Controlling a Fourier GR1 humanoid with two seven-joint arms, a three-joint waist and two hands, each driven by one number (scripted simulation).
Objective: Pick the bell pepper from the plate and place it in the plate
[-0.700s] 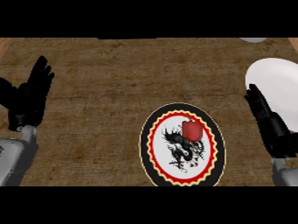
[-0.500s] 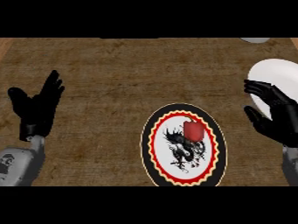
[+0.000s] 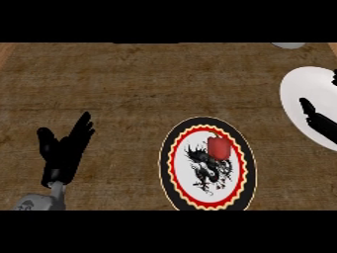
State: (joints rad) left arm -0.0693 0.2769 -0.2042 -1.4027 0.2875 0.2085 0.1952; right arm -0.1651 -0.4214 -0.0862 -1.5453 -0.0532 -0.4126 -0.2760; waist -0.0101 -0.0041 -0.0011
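Bell pepper (image 3: 218,147): red, on patterned plate (image 3: 177,163), untouched.
Right hand (image 3: 324,126): fingers spread, empty, over white plate (image 3: 302,94).
Left hand (image 3: 65,150): open, resting.
Risk: a reach across could nudge the patterned plate.

Black left hand (image 3: 65,150) lower than 0.7 s ago, shifted inward toward view's lower edge, fingers straight, upright. Black right hand (image 3: 330,126) moved outward to right edge, now overlapping plain white round plate (image 3: 306,99), partly cut off by frame.
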